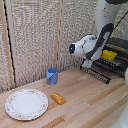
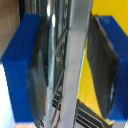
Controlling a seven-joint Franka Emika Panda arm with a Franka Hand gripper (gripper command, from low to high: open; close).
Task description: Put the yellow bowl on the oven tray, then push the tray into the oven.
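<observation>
My matt blue rubbery fingertip pads (image 2: 22, 65) around the shiny bare-metal rim of the dark slatted wire baking sheet (image 2: 75, 55), glossy yellow plastic-looking dish (image 1: 109, 54) at three o'clock, pale smooth planked wooden tabletop (image 1: 85, 97), glazed patterned white plate (image 1: 26, 104) at seven.

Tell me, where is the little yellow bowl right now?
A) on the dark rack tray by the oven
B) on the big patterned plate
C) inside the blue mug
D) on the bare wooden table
A: the yellow bowl sits on the dark rack tray, at the exterior view's right.
</observation>
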